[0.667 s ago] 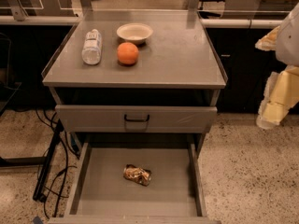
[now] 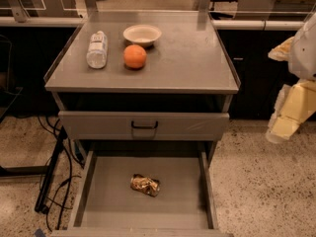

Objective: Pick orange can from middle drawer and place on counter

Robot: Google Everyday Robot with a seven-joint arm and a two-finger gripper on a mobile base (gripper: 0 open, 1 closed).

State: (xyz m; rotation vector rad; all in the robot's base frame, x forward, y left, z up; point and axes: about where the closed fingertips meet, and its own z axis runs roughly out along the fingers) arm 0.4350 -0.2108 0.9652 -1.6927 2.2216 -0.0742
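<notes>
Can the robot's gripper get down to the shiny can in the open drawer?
Probably yes. The middle drawer is pulled out, and the orange can lies alone on its floor, uncovered. The gripper hangs off to the drawer's right, higher up.

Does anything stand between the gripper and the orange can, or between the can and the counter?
Nothing visible blocks the gripper, at the far right, from the orange can in the middle drawer. Between can and counter stands the closed upper drawer's front.
</notes>
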